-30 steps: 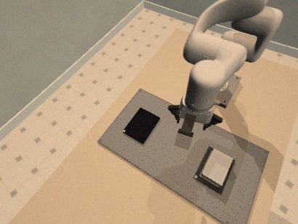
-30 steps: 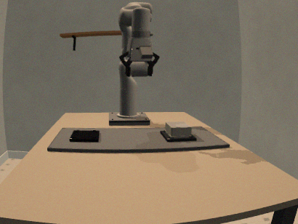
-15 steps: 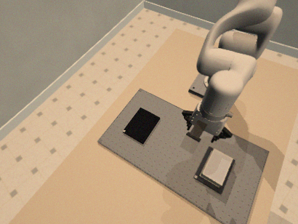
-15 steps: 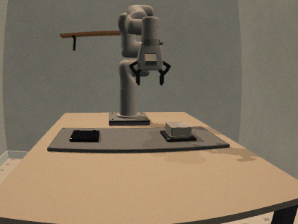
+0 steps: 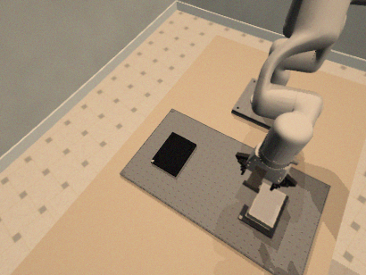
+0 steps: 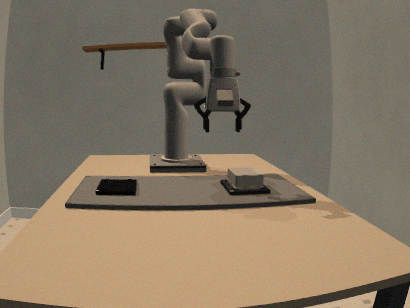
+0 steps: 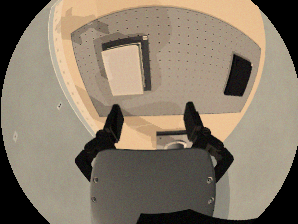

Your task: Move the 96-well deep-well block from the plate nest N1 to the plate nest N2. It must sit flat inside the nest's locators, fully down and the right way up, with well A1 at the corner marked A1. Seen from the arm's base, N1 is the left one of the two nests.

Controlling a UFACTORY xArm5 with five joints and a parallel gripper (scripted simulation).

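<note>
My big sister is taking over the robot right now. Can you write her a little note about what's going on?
Claw: open, holding nothing, high above the table, near the block's side.
Pale grey rectangular deep-well block: sits in its dark nest on the grey perforated base plate, untouched.
Empty black rectangular nest: at the plate's other end.
Done: nothing moved yet.
Left: lower, grip the block, carry it over, seat it flat with A1 at the marked corner.

A tan table (image 6: 200, 250) carries a grey perforated base board (image 6: 180, 197) lying flat across its middle — and, just behind that board's rear edge, the arm's square grey base plate (image 6: 200, 167) — both resting directly on the tabletop.
</note>
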